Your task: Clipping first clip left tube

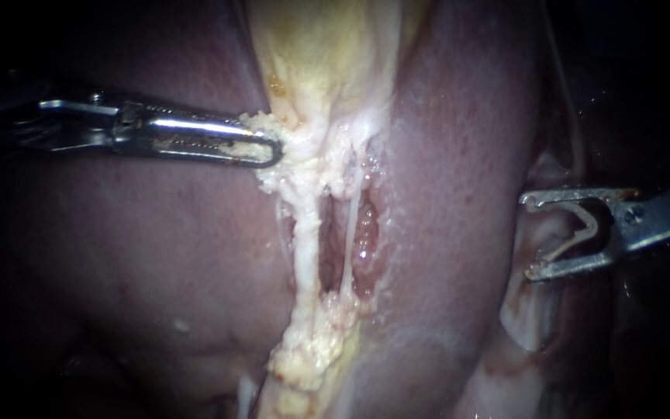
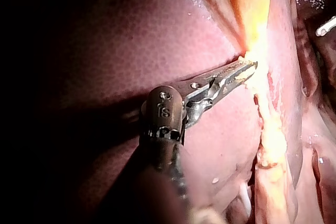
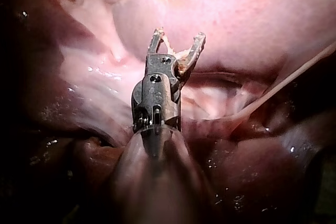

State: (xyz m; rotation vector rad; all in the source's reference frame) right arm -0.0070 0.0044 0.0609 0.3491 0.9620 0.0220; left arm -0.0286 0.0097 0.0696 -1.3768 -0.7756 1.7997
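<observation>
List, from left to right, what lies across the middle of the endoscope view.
In order: left instrument, jaws shut on pale tissue → left tube → right tube → liver → right instrument, a clip in its jaws.

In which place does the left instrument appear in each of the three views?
Endoscope: left instrument enters from left, jaws shut on fatty tissue.
Left wrist: the view's own instrument, gripping that tissue.
Right wrist: not in it.
Shared landmark: the fatty tissue.

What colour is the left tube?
Creamy white; the left tube shows best in the endoscope view.
</observation>
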